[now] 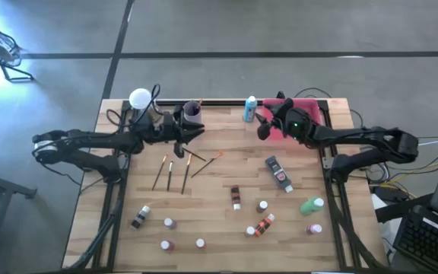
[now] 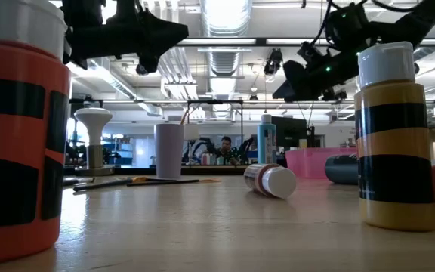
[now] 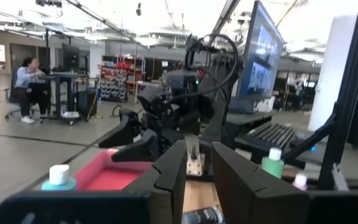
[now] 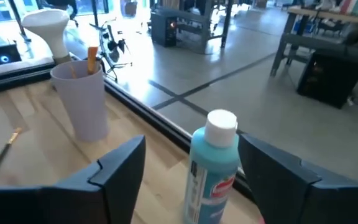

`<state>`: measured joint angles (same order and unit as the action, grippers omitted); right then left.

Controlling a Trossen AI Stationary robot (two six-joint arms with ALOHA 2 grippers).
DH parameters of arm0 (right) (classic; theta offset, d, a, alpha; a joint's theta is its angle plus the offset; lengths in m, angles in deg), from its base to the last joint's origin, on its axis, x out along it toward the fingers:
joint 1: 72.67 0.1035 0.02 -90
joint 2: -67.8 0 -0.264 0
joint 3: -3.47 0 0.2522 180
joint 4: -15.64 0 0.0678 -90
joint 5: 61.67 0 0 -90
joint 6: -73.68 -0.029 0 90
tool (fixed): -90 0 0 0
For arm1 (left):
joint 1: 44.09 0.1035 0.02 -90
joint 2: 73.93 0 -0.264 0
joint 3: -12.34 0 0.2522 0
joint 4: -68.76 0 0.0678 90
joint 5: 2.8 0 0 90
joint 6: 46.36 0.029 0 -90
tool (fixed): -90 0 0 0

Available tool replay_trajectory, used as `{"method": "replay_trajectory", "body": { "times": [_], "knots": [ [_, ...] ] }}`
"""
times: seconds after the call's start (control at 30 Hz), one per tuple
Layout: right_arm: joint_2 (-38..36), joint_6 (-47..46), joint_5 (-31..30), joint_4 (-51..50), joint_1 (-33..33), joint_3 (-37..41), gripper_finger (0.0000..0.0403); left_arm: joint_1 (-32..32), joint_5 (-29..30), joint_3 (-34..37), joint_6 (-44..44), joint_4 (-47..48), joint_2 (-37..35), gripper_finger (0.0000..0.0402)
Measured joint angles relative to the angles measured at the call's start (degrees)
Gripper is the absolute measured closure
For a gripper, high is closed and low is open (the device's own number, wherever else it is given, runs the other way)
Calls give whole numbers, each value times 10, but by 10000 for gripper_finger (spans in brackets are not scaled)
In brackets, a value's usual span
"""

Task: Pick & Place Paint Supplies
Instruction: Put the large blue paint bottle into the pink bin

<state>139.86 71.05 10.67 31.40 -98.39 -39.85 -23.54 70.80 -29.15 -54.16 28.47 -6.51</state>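
My right gripper [image 1: 261, 128] [image 4: 191, 148] is partly open near the table's far edge, above table height in the low view [image 2: 289, 79]. Its fingers point toward an upright blue white-capped bottle [image 4: 213, 168] [image 1: 250, 109] without touching it. My left gripper [image 1: 196, 134] [image 3: 199, 174] hangs open by a narrow gap, empty, just near of the lilac cup [image 1: 192, 113] [image 4: 82, 102]. An orange-tipped brush [image 4: 92, 59] sticks out of that cup. Four brushes [image 1: 169, 173] and another orange-tipped one [image 1: 204, 164] lie flat on the wood.
The pink tray [image 1: 309, 114] [image 2: 316, 162] lies at the far right corner, behind my right gripper. A dark tube [image 1: 278, 173] and several small bottles [image 1: 263, 206] are scattered over the near half. A white mushroom-shaped object [image 1: 139, 97] stands at the far left.
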Motion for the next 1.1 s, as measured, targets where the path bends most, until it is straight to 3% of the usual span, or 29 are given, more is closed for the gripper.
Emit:
{"method": "replay_trajectory", "body": {
  "times": [0.27, 0.73, 1.1],
  "knots": [
    [81, 13, -5, 70, -16, -18, 116, 0, 0, 0, 43, 20, 0, 321],
    [146, -15, -3, 123, -54, -21, 88, 0, 0, -1, 43, 26, 0, 321],
    [208, -14, -3, 199, -64, -38, 104, 0, 0, -1, 44, 25, 0, 321]
  ]
}}
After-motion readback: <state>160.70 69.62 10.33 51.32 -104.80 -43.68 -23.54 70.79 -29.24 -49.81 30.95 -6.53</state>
